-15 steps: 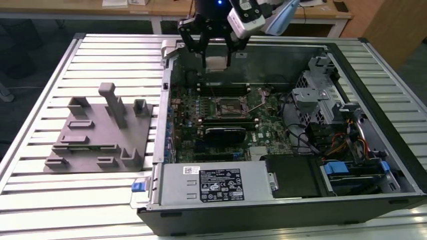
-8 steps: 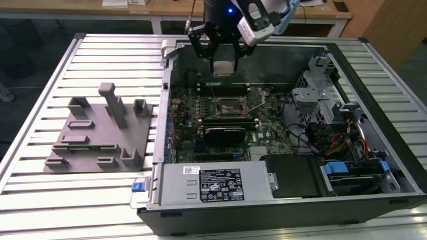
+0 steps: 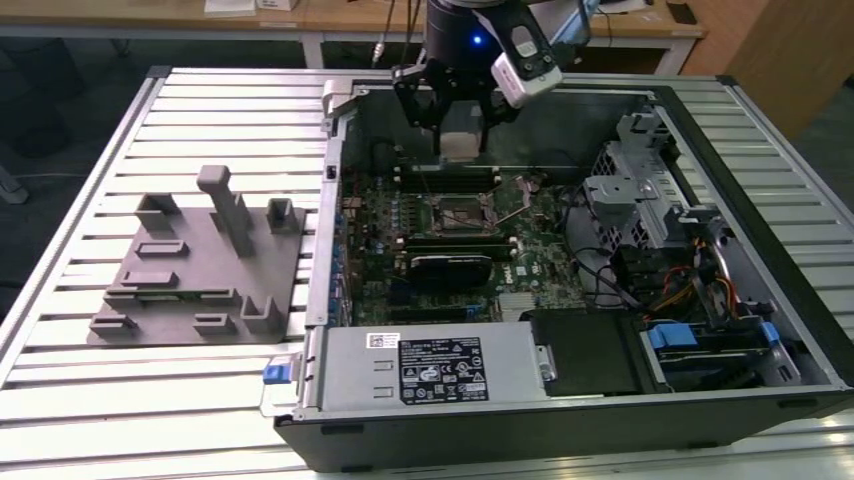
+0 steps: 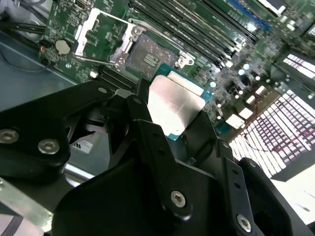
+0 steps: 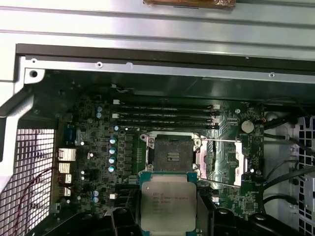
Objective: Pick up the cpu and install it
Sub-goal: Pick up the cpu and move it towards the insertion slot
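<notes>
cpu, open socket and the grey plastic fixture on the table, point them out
cpu (image 5: pixel 168 204): first wrist view, middle of its silver top.
socket (image 5: pixel 172 154): first wrist view, its dark open centre.
grey plastic fixture (image 3: pixel 200 264): exterior view, flat base between the blocks.

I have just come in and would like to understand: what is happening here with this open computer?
A robot arm hangs over the open computer case. Its jaws are shut on the cpu, which is held in the air above the motherboard, near the socket. The socket is open and empty, so the cpu is picked up but not yet installed.
</notes>
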